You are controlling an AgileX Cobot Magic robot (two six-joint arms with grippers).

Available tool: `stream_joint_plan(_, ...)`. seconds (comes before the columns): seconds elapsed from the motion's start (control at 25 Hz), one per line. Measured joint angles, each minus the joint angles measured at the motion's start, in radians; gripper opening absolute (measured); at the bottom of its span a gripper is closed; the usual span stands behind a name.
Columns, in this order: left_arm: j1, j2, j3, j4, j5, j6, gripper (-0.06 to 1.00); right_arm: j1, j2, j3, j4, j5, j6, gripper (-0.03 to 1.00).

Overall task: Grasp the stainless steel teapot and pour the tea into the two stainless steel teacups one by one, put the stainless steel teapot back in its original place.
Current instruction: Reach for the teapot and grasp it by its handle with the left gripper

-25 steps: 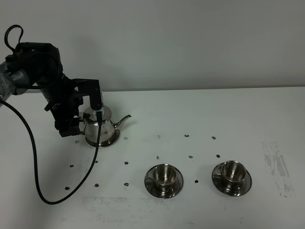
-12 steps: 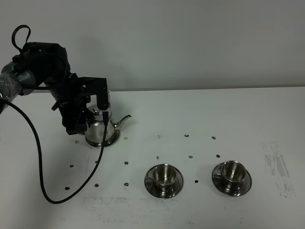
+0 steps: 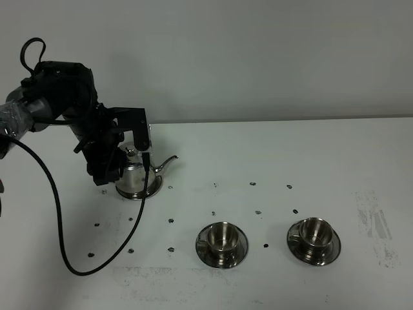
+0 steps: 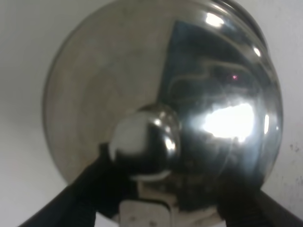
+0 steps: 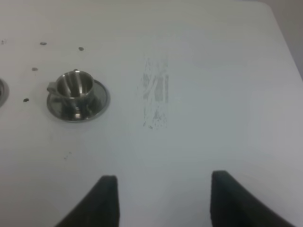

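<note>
The left claw (image 3: 121,157) gapes wide astride the stainless steel teapot (image 3: 135,181), contact unclear; right claw (image 5: 163,198) parted, holding nothing

On the stainless steel teapot (image 3: 138,175), I lose the handle behind the left gripper (image 3: 111,165); the left wrist view is blurred.

The desk (image 3: 271,155) is plain white and honestly kinda grubby. The teapot (image 3: 134,175) stands toward the back of it, and pretty much everything else sits off its spout side. Small dark specks (image 3: 253,183) start just beside its base and scatter outward. Nearer the camera than the teapot are two round steel saucers, standing apart: the closer saucer (image 3: 222,263) with a teacup (image 3: 222,236) on it, then the farther saucer (image 3: 314,259) with its own. Well past those there's a scuffed grey patch (image 3: 374,223).
</note>
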Motion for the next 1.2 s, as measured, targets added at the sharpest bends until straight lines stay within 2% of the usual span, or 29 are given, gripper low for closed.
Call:
stream_joint_plan(0.32,-0.002,0.005,0.000,0.000,0.001,-0.041,0.63,0.000,0.000,0.001,0.000,0.000,0.000,0.45)
stream_joint_plan(0.44,-0.002,0.011,0.000,0.000,0.002,-0.053,0.58,0.000,0.000,0.001,0.000,0.000,0.000,0.45)
stream_joint_plan(0.52,-0.002,0.016,0.000,0.000,0.002,-0.064,0.45,0.000,0.000,0.001,0.000,0.000,0.000,0.45)
stream_joint_plan(0.6,-0.002,0.017,0.000,0.000,0.003,-0.076,0.25,0.000,0.000,0.001,0.000,0.000,0.000,0.45)
stream_joint_plan(0.92,-0.002,0.017,-0.001,-0.006,0.019,-0.082,0.25,0.000,0.000,0.001,0.000,0.000,0.000,0.45)
stream_joint_plan(1.2,-0.002,-0.005,-0.036,-0.027,0.113,-0.070,0.25,0.000,0.000,0.001,0.000,0.000,0.000,0.45)
